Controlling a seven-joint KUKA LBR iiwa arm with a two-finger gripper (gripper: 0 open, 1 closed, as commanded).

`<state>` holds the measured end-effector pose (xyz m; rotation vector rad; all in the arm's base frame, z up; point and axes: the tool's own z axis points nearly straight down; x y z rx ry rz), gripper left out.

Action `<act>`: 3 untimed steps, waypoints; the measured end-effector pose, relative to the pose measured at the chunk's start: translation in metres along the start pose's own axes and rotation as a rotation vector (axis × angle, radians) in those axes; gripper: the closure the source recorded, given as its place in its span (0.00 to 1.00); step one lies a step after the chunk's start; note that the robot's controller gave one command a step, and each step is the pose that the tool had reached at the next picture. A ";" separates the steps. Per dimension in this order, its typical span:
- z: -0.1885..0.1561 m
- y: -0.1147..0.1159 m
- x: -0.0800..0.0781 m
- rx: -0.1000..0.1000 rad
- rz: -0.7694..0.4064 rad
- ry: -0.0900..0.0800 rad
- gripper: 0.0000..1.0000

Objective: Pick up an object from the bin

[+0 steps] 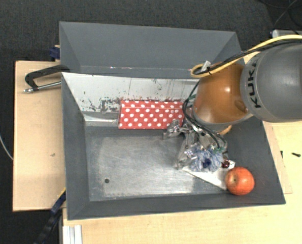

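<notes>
From the overhead camera I see the gripper [189, 146] low in the right half of the bin [125, 166], just in front of a red box with white dots [151, 115] at the back wall. Right by it lies a crumpled clear-and-blue wrapper [205, 160] on a white card [211, 176], with a red apple [239, 181] beside that. I cannot tell how wide the claw stands, or whether it grips anything.

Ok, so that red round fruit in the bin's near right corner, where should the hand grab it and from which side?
Probably from straight above, closing across its widest middle. The fruit is round, and the bin wall close on one side and the white sheet against the other crowd any sideways approach.
</notes>
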<state>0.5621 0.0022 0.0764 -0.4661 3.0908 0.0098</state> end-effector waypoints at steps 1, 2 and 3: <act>0.001 -0.012 0.023 0.003 -0.054 0.012 0.00; -0.019 -0.089 0.022 0.003 -0.176 0.011 1.00; -0.018 -0.089 0.022 0.003 -0.175 0.011 1.00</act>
